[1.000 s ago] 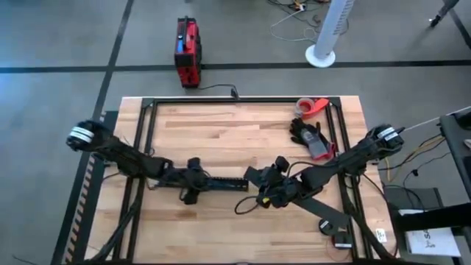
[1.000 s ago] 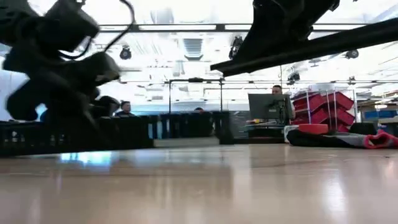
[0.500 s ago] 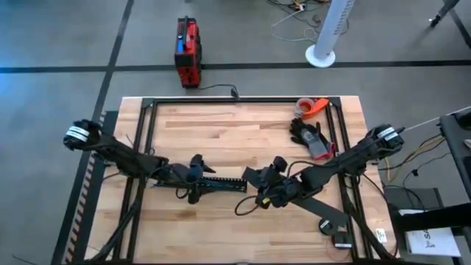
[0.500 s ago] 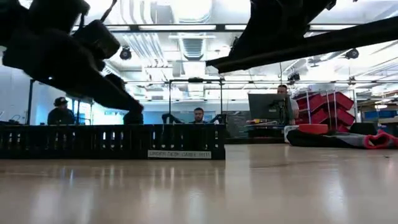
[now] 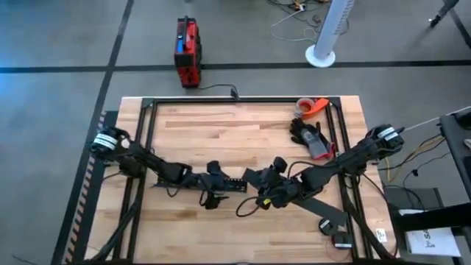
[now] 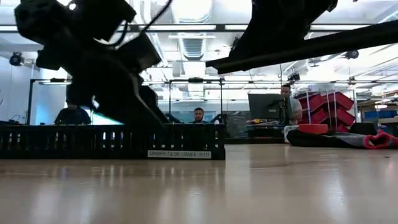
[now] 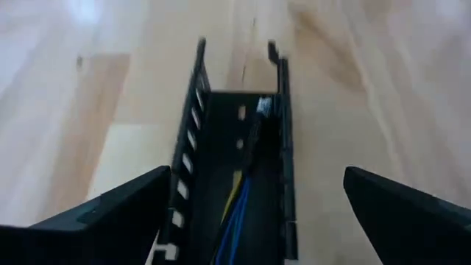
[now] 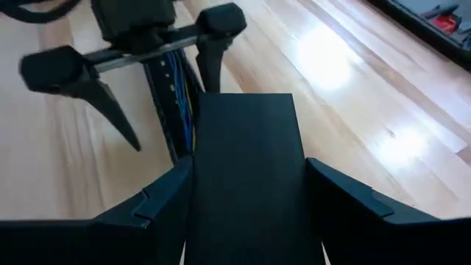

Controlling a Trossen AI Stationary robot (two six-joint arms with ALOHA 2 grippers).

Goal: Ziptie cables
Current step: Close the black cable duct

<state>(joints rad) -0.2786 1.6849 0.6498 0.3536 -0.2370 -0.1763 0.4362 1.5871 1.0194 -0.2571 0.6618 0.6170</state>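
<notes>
My left jaws, spread apart, are sliding along the slotted rail toward my right jaws, clamped on a flat black cover; the cables are lying inside that rail, awaiting tying.

Bright, even light falls from the long ceiling fixtures, so the wooden table shows only faint shadows from above. Seen level, its near boards blur and throw back pale glare, and the arms overhead are black silhouettes. Both wrist views are soft, with white glare patches on the wood.
</notes>
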